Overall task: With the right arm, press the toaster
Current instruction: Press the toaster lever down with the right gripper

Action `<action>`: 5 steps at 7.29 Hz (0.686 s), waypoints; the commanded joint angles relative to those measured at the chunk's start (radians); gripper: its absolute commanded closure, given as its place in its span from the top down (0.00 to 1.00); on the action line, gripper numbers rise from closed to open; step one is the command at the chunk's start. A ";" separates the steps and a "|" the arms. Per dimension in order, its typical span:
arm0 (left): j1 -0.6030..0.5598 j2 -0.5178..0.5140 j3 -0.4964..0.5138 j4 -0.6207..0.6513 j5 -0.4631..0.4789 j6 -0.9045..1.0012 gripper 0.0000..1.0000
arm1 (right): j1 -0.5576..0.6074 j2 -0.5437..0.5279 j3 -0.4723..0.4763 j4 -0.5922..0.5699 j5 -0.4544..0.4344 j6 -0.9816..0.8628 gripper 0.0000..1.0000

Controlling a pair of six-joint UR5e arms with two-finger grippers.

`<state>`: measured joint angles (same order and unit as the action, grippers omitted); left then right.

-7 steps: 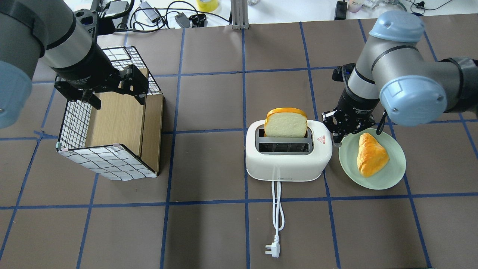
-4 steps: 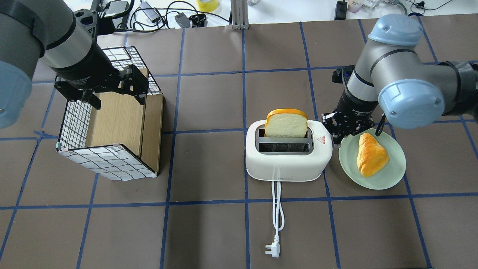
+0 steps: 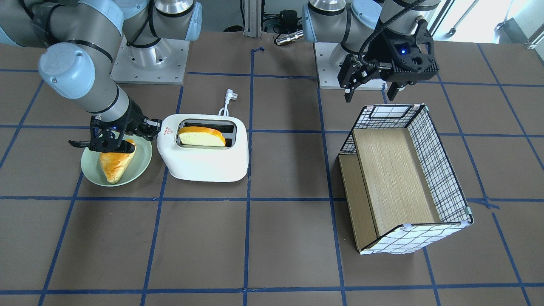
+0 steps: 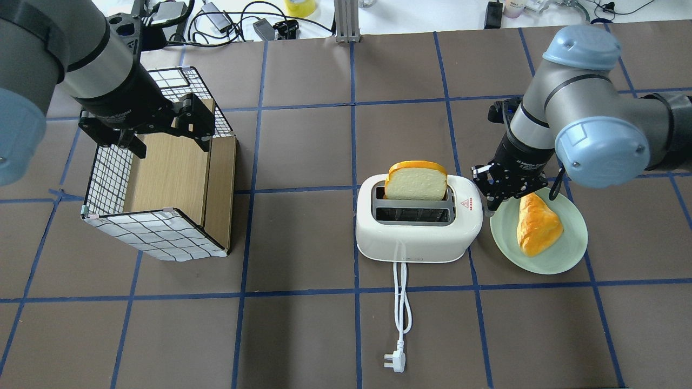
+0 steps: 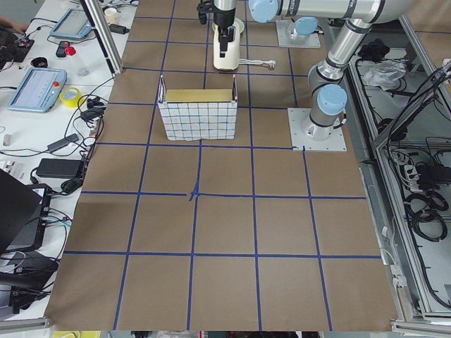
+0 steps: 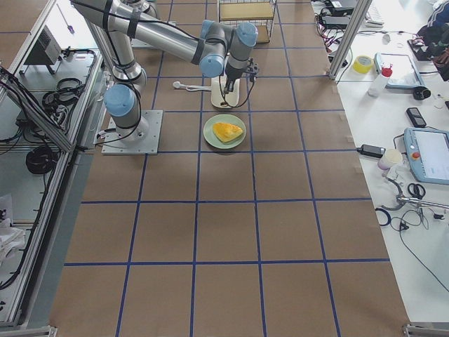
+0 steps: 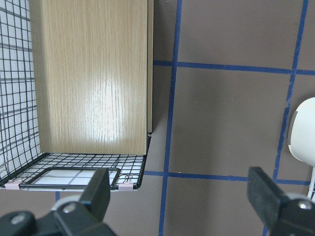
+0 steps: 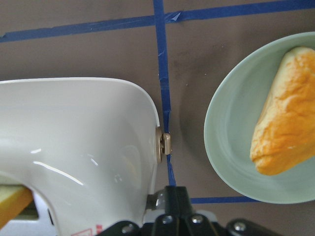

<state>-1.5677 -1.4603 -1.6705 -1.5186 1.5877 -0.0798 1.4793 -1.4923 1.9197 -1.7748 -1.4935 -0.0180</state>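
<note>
The white toaster (image 4: 416, 237) stands mid-table with a bread slice (image 4: 416, 183) in its far slot and its cord (image 4: 401, 302) trailing toward the robot. It also shows in the front view (image 3: 204, 163) and the right wrist view (image 8: 74, 137). My right gripper (image 4: 490, 207) is shut and points down between the toaster's right end and the green plate (image 4: 562, 254). In the right wrist view its shut fingers (image 8: 170, 196) sit over a small lever on that end. My left gripper (image 4: 167, 143) is open and empty above the wire basket (image 4: 162, 227).
A yellow pastry (image 4: 535, 224) lies on the green plate right of the toaster. The basket lies on its side at the left, lined with a wooden panel (image 4: 170, 173). The plug (image 4: 394, 362) rests near the robot's side. Cables and gear lie beyond the far edge.
My right gripper has moved slightly down beside the toaster's right end. The bread slice sits a little lower in its slot. The left arm has not moved.
</note>
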 commanded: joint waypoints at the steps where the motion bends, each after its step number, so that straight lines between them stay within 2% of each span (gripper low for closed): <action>1: 0.000 0.000 0.000 0.000 0.000 0.000 1.00 | -0.001 0.020 0.001 -0.011 0.005 -0.002 0.00; 5: 0.000 0.000 0.000 0.000 0.000 0.000 1.00 | -0.013 0.037 0.064 -0.112 0.035 -0.011 0.00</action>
<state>-1.5677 -1.4604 -1.6705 -1.5187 1.5877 -0.0798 1.4723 -1.4601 1.9602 -1.8544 -1.4723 -0.0220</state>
